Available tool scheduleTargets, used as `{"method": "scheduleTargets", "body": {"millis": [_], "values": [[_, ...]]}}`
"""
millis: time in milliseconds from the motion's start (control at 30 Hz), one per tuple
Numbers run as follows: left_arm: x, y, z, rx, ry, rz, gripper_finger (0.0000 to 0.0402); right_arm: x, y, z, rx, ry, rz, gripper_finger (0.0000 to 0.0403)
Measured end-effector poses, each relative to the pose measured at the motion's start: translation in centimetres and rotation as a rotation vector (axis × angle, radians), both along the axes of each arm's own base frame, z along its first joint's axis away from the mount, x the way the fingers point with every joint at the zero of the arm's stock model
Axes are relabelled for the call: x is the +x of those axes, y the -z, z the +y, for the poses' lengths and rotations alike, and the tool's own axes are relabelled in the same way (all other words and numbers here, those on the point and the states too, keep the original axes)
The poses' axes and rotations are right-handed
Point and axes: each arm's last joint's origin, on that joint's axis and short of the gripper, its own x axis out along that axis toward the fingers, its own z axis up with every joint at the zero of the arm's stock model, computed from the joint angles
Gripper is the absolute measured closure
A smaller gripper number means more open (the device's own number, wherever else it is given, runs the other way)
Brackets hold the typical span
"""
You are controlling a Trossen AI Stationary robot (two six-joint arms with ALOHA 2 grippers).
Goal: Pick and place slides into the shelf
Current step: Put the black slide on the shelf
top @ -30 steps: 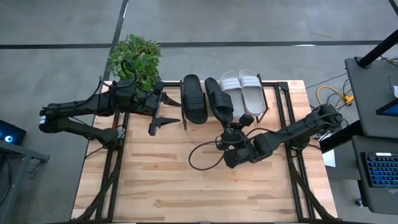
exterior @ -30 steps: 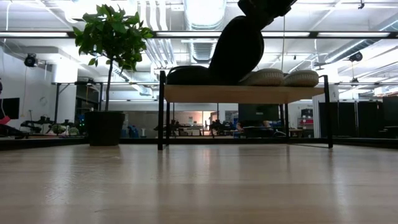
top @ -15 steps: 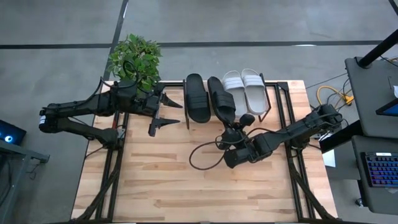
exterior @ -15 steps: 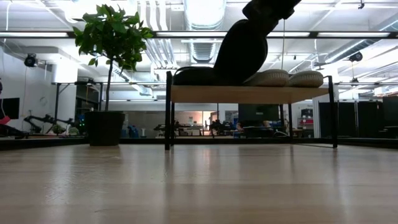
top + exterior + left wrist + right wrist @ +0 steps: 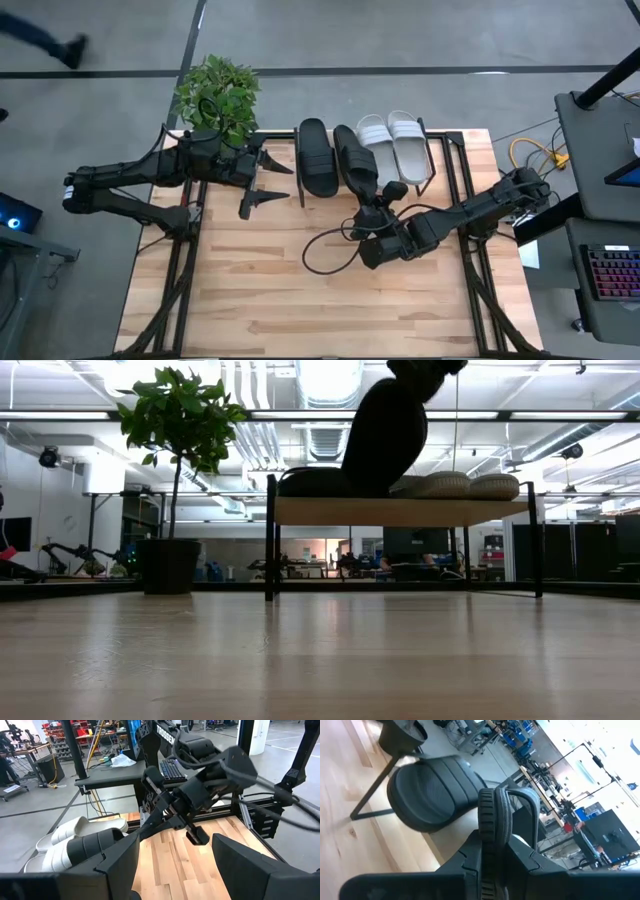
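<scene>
Since a second before, the shelf (image 5: 365,160) had slid a little to the right across the table (image 5: 300,300), away from the potted plant (image 5: 218,92), and then stopped. The second black slide (image 5: 355,162) rode along with it, tilted toe-down onto the shelf plank with its heel raised.

Your right claw (image 5: 375,200) was pinched nearly shut on the heel edge of that black slide, just on the near side of the shelf. The right wrist view showed the sole edge clamped between the fingers (image 5: 495,820). The slide was not yet lying flat, so by my judgement the last placement was under way but unfinished.

The first black slide (image 5: 315,158) lay flat on the shelf on the plant side. The two white slides (image 5: 390,145) lay flat at the shelf's far end from the plant. That put all four slides on or over the shelf.

Your left claw (image 5: 262,180) hung wide open and empty between the plant and the shelf, holding nothing.

The table was pale wooden butcher-block, bare in front of the shelf. Beyond the shelf lay a large workshop with bright ceiling lights, ducts, and distant benches.
</scene>
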Motion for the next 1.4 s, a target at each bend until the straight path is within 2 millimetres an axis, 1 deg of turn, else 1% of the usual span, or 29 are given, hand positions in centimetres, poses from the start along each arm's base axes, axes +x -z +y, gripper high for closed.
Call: {"method": "scheduleTargets", "body": {"millis": [167, 367, 633, 767, 967, 1100, 1233, 1400], "values": [[0.0, 0.0, 0.0, 0.0, 0.0, 0.0, 0.0167, 0.3, -1.4, 0.3, -0.015, -0.011, -0.005, 0.0363], [0.0, 0.0, 0.0, 0.0, 0.0, 0.001, 0.0167, 0.4, -2.2, 0.4, -0.025, -0.023, 0.006, 0.0363], [-0.1, 0.3, 0.0, -0.004, -0.001, 0.028, 0.0167, -0.2, -2.7, 2.5, -0.032, -0.135, 0.073, 0.0363], [-0.1, 0.3, 0.0, -0.004, -0.001, 0.029, 0.0167, -1.0, -2.4, 3.5, -0.016, -0.172, 0.099, 0.0363], [-0.1, 0.4, 0.0, -0.005, 0.0, 0.038, 0.0167, -2.7, -1.7, 4.6, 0.009, -0.176, 0.108, 0.0363], [-0.1, 0.4, 0.0, -0.011, -0.001, 0.043, 0.0167, -3.2, -1.6, 5.2, 0.025, -0.206, 0.128, 0.0363], [-0.1, 0.4, 0.0, -0.029, -0.004, 0.045, 0.0167, -3.4, -1.4, 5.1, 0.04, -0.232, 0.194, 0.0363], [-0.1, 0.4, 0.0, -0.05, -0.006, 0.047, 0.0167, -3.9, -1.1, 4.8, 0.036, -0.214, 0.238, 0.0363]]}}
